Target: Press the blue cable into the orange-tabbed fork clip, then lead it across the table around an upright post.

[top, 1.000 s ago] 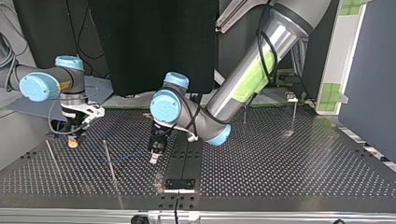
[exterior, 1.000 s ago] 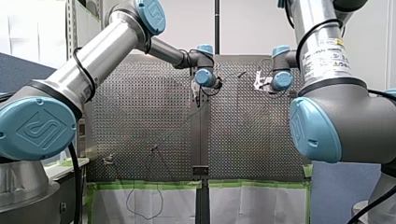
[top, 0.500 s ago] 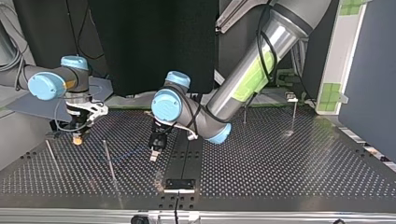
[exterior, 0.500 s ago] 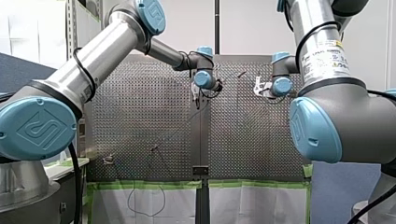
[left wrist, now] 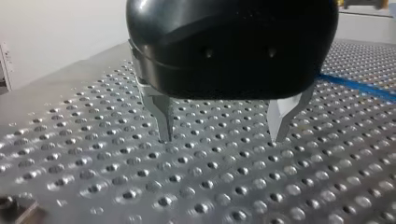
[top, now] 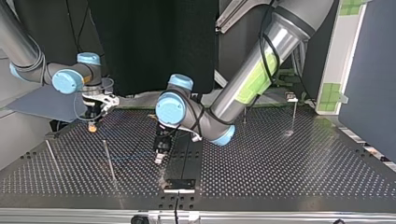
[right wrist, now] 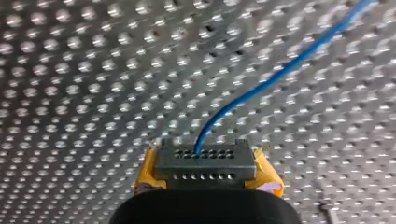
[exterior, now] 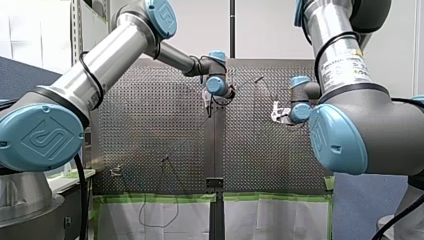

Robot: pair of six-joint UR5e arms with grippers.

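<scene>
– Where is your blue cable (right wrist: 280,70)?
– Your right gripper (right wrist: 208,168) clamps a grey block between its yellow pads (right wrist: 145,179); from there the cable runs ahead over the perforated table (right wrist: 93,93).
– And your left gripper (left wrist: 222,137)?
– Its metal fingers (left wrist: 161,112) stand apart, tips near the table.

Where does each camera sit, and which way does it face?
Front: behind and above the shoulders, looking over the table; left arm enters left, right arm right.
Top: across the table, facing the arms; left hand at mid-table.
Left wrist: on my left arm, looking past its open hand at the table.
Right wrist: on my right arm; right hand grips the blue cable's grey block.
Shared: both wrist views show that cable.
</scene>
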